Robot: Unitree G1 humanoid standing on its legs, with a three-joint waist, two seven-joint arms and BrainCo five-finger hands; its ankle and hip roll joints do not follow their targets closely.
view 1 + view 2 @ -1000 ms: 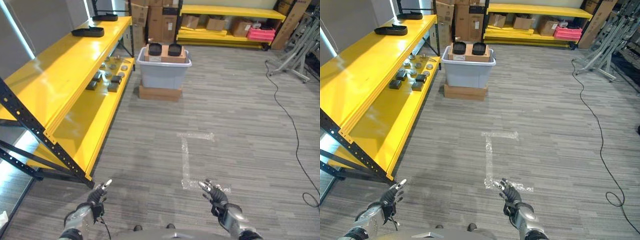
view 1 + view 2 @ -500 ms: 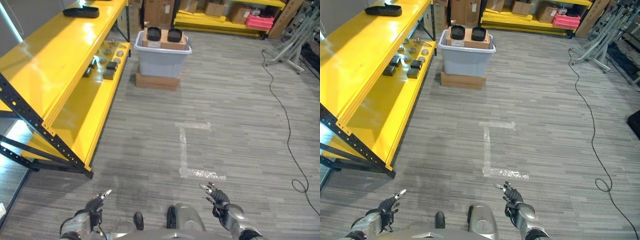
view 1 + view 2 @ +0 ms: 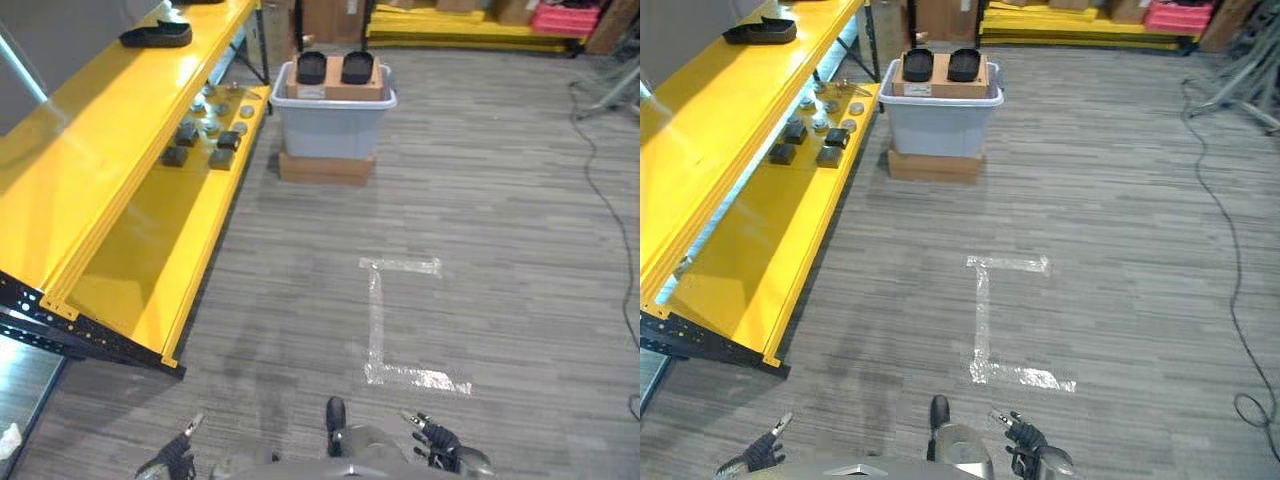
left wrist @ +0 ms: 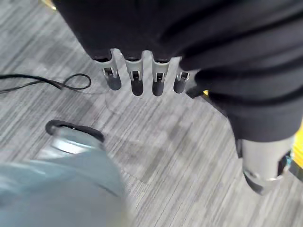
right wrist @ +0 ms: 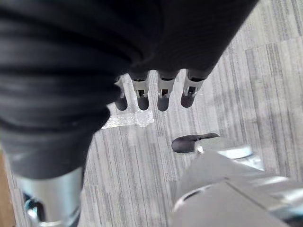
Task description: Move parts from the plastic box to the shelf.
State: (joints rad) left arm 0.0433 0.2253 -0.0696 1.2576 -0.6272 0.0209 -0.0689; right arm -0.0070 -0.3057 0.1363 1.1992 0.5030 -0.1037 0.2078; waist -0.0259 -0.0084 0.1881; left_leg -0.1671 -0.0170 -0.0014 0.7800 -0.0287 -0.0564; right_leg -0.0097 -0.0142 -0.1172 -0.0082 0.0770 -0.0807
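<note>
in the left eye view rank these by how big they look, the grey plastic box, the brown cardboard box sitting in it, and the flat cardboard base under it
1. Grey plastic box, clearly the largest.
2. Brown cardboard box in it and flat cardboard base under it: too close to rank. Both show as narrow strips, each partly hidden by the plastic box.

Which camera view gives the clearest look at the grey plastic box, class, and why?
The right eye view: the grey plastic box sits whole and unblocked on its cardboard base. The left eye view shows it equally whole, a touch farther right. The wrist views face the floor.
</note>
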